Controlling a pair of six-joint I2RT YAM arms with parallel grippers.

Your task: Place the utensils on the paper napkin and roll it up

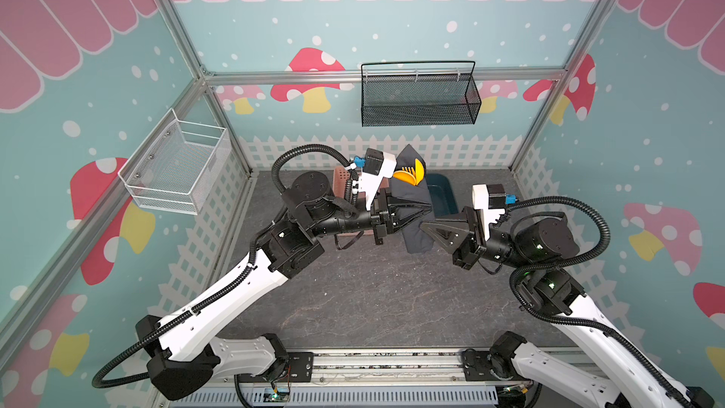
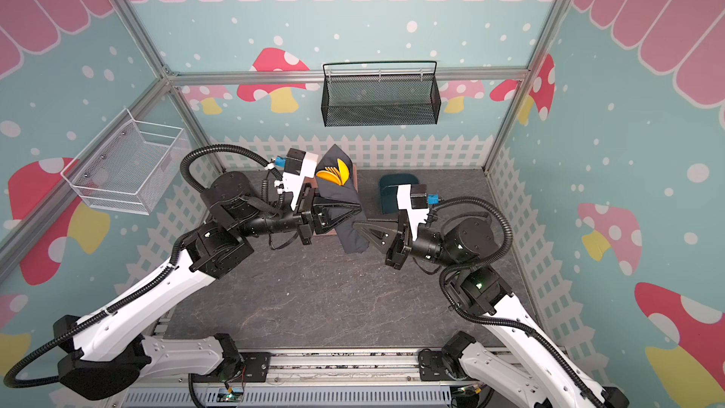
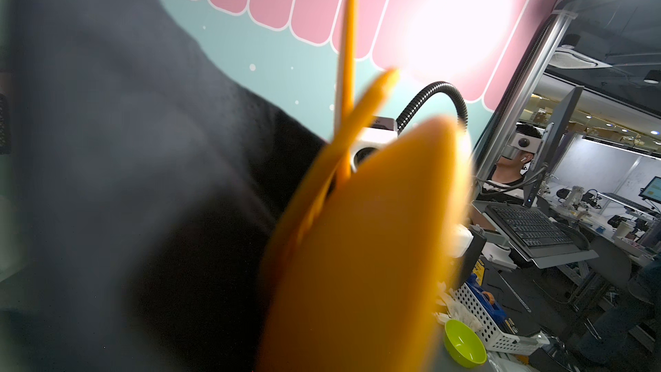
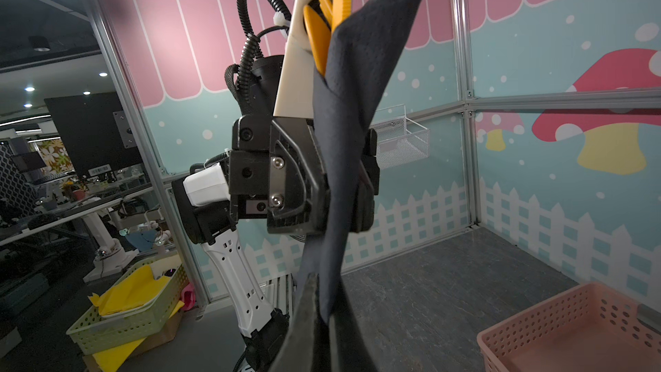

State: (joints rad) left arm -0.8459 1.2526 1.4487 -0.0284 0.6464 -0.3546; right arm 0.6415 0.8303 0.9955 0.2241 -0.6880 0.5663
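Observation:
The black paper napkin (image 1: 412, 192) (image 2: 339, 196) is rolled around the orange-yellow utensils (image 1: 410, 175) (image 2: 333, 175) and held upright above the table. The utensils' heads stick out of its top end. My left gripper (image 1: 429, 211) (image 2: 359, 209) is shut across the middle of the roll, which the right wrist view shows clearly (image 4: 322, 180). My right gripper (image 1: 421, 225) (image 2: 355, 225) (image 4: 323, 316) is shut on the napkin's lower end. In the left wrist view the napkin (image 3: 143, 173) and blurred utensils (image 3: 357, 263) fill the left and middle of the frame and hide the jaws.
A pink basket (image 4: 572, 327) sits on the table behind the left arm. A dark blue tub (image 1: 441, 194) (image 2: 392, 190) stands at the back. A black mesh basket (image 1: 418, 98) hangs on the rear wall, a white wire basket (image 1: 176, 162) on the left wall.

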